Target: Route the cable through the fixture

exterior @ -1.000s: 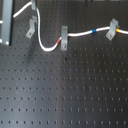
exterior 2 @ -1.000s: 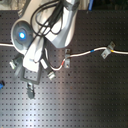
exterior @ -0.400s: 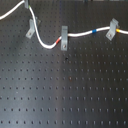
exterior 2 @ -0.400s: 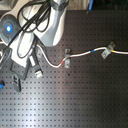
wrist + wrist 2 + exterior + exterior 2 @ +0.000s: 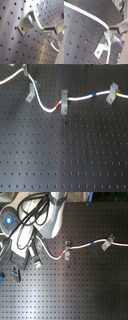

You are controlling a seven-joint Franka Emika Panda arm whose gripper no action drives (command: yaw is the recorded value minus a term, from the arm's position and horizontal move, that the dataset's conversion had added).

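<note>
The cable (image 5: pixel 80 100), already seated in the red-marked clip (image 5: pixel 63 103), passes just beside the plain fixture (image 5: pixel 31 92); gripper (image 5: pixel 38 256) jaws' state unclear, seating it there seemingly comes next.

The black perforated board (image 5: pixel 65 154) is seen from above at a slant in the first exterior view, at close range. In the second exterior view the board (image 5: pixel 75 287) is seen from almost straight overhead and farther off, the arm's wrist being included. The red-marked clip (image 5: pixel 63 107) (image 5: pixel 66 254) is shared by both exterior views. In both wrist views the board is viewed very closely and obliquely.
</note>
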